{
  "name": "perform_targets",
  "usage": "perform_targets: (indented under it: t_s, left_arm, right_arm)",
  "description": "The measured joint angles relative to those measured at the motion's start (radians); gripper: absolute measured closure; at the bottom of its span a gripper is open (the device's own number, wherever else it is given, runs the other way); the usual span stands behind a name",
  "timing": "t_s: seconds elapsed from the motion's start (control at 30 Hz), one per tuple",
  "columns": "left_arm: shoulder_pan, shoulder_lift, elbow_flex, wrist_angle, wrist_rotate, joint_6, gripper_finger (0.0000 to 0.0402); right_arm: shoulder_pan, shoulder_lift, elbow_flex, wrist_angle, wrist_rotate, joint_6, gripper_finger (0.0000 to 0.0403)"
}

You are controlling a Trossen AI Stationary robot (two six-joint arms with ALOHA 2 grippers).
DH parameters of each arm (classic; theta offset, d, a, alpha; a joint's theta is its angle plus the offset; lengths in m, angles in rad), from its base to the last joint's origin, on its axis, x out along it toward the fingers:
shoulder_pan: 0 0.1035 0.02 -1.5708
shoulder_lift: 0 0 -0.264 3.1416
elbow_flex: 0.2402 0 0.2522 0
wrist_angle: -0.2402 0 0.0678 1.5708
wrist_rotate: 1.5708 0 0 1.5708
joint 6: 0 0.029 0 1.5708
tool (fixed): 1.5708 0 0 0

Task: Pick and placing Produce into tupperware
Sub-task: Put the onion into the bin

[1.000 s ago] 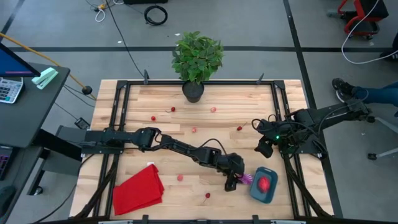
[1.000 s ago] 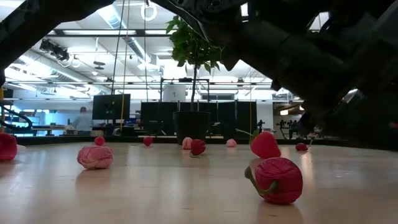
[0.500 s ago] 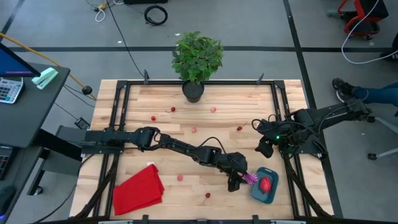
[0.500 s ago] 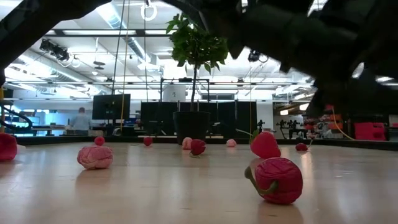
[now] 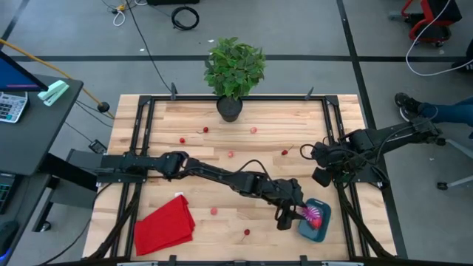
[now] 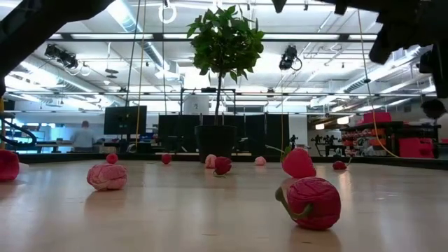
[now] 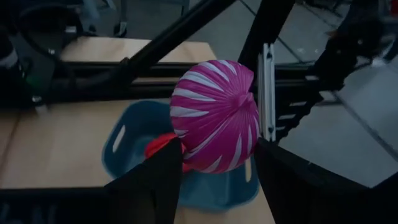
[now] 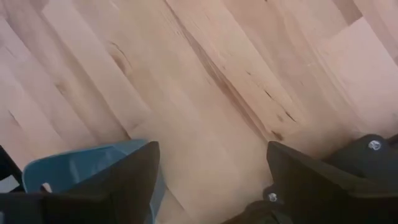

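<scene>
The teal tupperware (image 5: 316,222) sits near the table's front right and has a red piece (image 7: 160,144) inside it. My left gripper (image 5: 303,215) hangs over its left part, shut on the purple-and-white striped round piece (image 7: 214,112). The tupperware (image 7: 124,146) shows below that piece in the left wrist view. Loose red and pink produce (image 5: 230,154) lies scattered on the table; the low view shows a red piece (image 6: 311,201) and a pink one (image 6: 106,176). My right gripper (image 5: 322,171) waits open at the right edge, above bare wood (image 8: 211,180). My left gripper pinches the striped piece between its two fingers, on opposite sides of its lower half (image 7: 183,146). The fingers (image 7: 155,180) come from the table's left, slanting a little downward. The piece is lifted clear and hangs above the tupperware.
A red cloth (image 5: 164,225) lies at the front left. A potted plant (image 5: 233,74) stands at the far edge's middle. Black frame rails (image 5: 344,207) run along the table's right side, close beside the tupperware.
My left gripper has risen and gone toward the table's right edge, still shut on the striped piece. It carried the piece from beside the tupperware's left rim to above it. The arm has lifted to the top of the low view. My right gripper has tipped a little.
</scene>
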Motion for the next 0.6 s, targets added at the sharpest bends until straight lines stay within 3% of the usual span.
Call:
perform_targets:
  t_s: [0.3,0.6]
  left_arm:
    - [-0.014,0.033,0.000,0.140,0.001,0.001,0.0203]
    - [-0.014,0.048,0.000,0.135,-0.007,-0.037,0.0205]
  right_arm:
    - [0.000,0.000,0.000,0.016,0.000,0.000,0.0096]
    - [0.000,0.000,0.000,0.017,0.000,0.031,0.0096]
